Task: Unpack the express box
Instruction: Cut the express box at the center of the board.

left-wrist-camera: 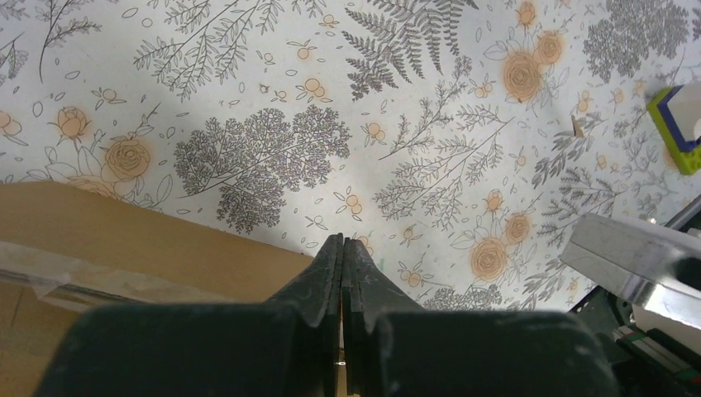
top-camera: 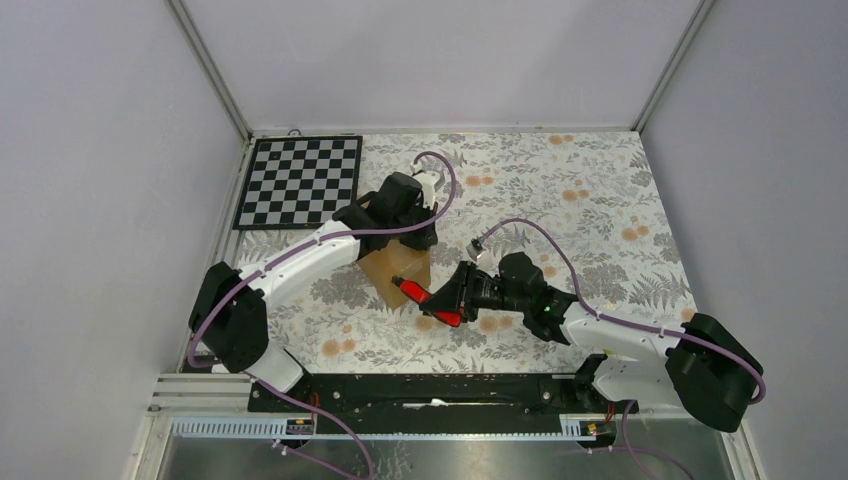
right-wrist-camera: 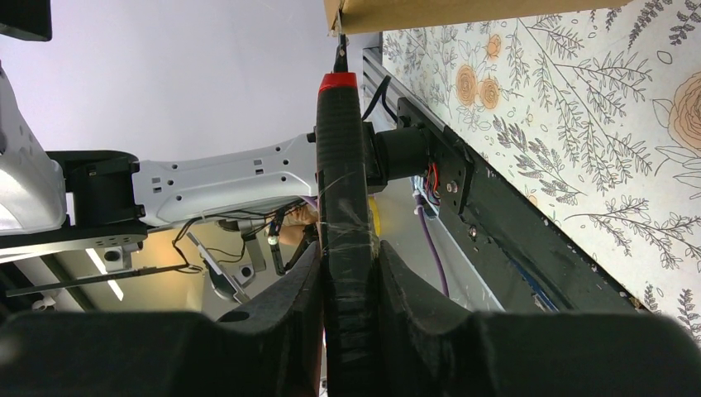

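1. The express box (top-camera: 393, 268) is sitting a little left of the middle of the flowered table (top-camera: 590, 190), with one plain brown side facing the near edge. From the left wrist view, clear tape is running along its top.
2. The left gripper (left-wrist-camera: 342, 248) is hanging at the far edge of the box's top. Its fingers are pressing flat against each other with nothing between them. I can't tell whether they are touching the cardboard.
3. The right gripper (right-wrist-camera: 347, 273) is reaching in from the right, just beside the box's near face. It is clamping the black handle of the cutter (right-wrist-camera: 340, 157), one finger on each side.
4. The cutter's red collar and thin blade are pointing at the box. The tip appears to be meeting a cardboard edge, though the right wrist view is too tight to be sure it is going in.
5. The checkerboard (top-camera: 300, 182) is lying flat in the far left corner of the table, beyond the box and the left arm.
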Controlling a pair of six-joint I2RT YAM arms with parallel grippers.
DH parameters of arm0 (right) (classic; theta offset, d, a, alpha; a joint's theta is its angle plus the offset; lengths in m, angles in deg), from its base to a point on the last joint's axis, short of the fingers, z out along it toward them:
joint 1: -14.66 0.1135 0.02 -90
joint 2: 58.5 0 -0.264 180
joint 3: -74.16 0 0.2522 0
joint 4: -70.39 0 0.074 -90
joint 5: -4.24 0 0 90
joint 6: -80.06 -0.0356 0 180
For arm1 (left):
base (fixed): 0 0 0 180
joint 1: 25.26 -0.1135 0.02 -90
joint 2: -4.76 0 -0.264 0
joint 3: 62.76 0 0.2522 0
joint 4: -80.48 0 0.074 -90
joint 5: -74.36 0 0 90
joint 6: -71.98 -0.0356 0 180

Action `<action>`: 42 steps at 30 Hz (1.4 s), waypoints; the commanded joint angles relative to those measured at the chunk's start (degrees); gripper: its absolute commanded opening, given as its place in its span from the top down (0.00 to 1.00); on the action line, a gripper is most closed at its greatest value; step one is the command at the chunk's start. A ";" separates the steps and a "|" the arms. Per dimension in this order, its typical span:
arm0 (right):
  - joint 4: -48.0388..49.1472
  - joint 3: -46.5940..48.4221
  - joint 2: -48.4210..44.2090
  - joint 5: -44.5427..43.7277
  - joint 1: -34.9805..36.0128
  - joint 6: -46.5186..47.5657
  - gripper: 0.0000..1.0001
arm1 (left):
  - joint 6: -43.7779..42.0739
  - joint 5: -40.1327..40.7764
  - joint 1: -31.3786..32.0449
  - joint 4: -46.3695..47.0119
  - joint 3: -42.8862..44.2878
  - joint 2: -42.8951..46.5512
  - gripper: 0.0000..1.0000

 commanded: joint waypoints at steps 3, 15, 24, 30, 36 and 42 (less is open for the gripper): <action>-5.97 1.01 1.39 -10.11 -2.89 -0.40 1.00 | 7.44 4.39 -1.41 -14.78 2.82 -0.23 1.00; -5.61 1.81 2.89 -7.95 -2.89 -0.02 1.00 | 11.03 19.96 -14.51 -19.09 18.46 -0.75 0.79; -4.67 3.17 5.18 -5.95 -2.93 0.52 1.00 | 7.61 30.32 -21.10 -17.81 25.44 -11.28 0.60; -4.40 3.12 5.72 -5.34 -2.89 0.43 1.00 | 5.19 26.07 -21.36 -15.11 31.25 -17.39 0.30; -4.32 3.39 6.04 -5.22 -2.89 0.56 1.00 | 7.98 19.99 -22.37 -12.11 28.00 -15.52 0.28; -4.30 3.39 6.23 -5.04 -2.89 0.52 1.00 | 8.09 18.12 -22.78 -10.70 30.05 -14.21 0.17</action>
